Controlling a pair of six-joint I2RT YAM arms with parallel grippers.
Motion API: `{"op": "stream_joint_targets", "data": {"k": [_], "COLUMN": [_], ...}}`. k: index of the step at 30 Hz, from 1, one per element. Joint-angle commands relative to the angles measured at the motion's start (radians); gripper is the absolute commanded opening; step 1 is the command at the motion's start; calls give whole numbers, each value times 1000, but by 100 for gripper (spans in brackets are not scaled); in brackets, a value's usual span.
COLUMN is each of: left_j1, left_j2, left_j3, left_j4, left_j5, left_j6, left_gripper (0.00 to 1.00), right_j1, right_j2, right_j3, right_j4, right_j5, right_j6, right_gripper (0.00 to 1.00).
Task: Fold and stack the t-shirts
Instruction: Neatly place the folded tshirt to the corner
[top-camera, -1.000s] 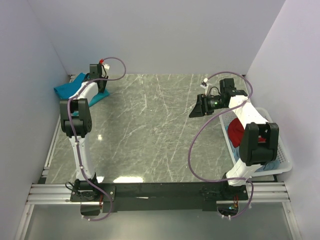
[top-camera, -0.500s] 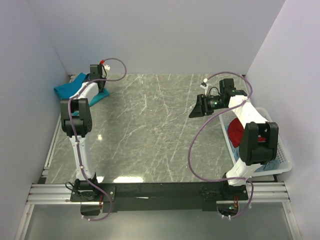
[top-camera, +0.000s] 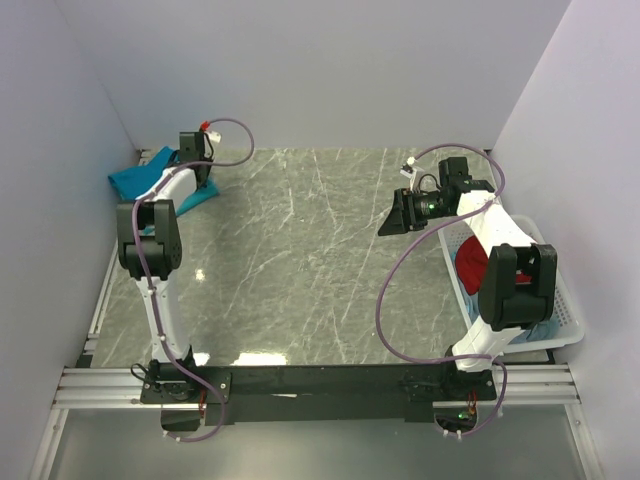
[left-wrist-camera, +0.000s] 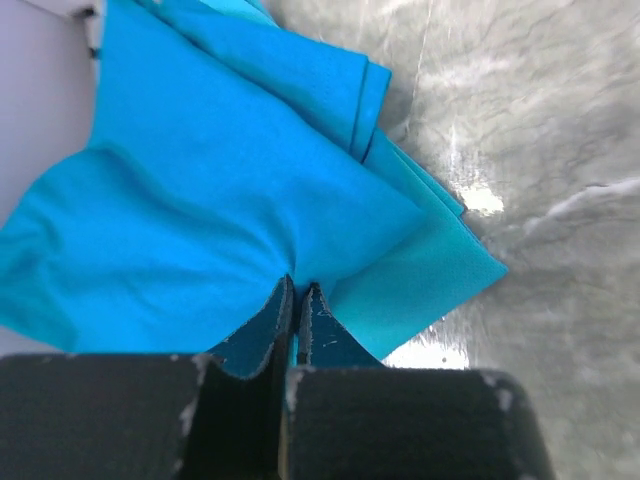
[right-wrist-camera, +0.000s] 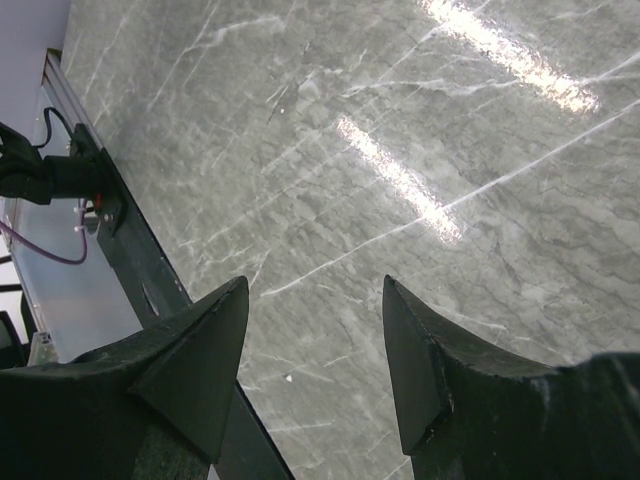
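The t-shirts (top-camera: 128, 180) lay bunched in the far left corner of the table (top-camera: 300, 260), pressed up toward the left wall, with a layered edge spilling out onto the bare marble. The left gripper (left-wrist-camera: 297, 300) had reached right into that corner. Its fingers were clenched together on the teal cloth, which puckered into a small ridge at the tips. The pinch sat near an edge of the heap, probably so that one shirt could be straightened where it lay in the corner. From the wrist view it was hard to say whether one layer or several were caught.

The right gripper (right-wrist-camera: 315, 285) hung above the right side of the table with its fingers spread wide and nothing between them. It was well away from the cloth, seemingly waiting to take a second corner. Just beside it, along the right edge, stood a white basket (top-camera: 565, 310) with something red (top-camera: 470, 262) inside.
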Motion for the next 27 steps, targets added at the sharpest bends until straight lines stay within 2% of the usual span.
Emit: {"op": "stream_joint_targets", "data": {"k": [1,9,14,19,22,27], "left_j1": [-22,-24,-22,-24,-22,-22], "left_j2": [-119,-218,-281,-272,-266,-289], "left_j3": [-13,-103,-247,-318,-315,-322], "left_j4": [45,66,88,97,92,-21], "left_j5": [0,13,48,19,-26,-4], "left_j6": [12,5,-4,-12,-9,-72], "left_gripper": [0,0,0,1,3,16], "right_j1": [6,4,6,7,6,7], "right_j2": [-7,-8,-7,-8,-11,-10], "right_j3": [41,43,44,44,46,49], "right_j4": [-16,-19,-22,-22,-22,-25], "right_j5": [-29,-32,-34,-39,-39,-40], "right_j6": [-22,-24,-25,-25,-25,-28], "right_gripper": [63,63,63,63,63,63]}}
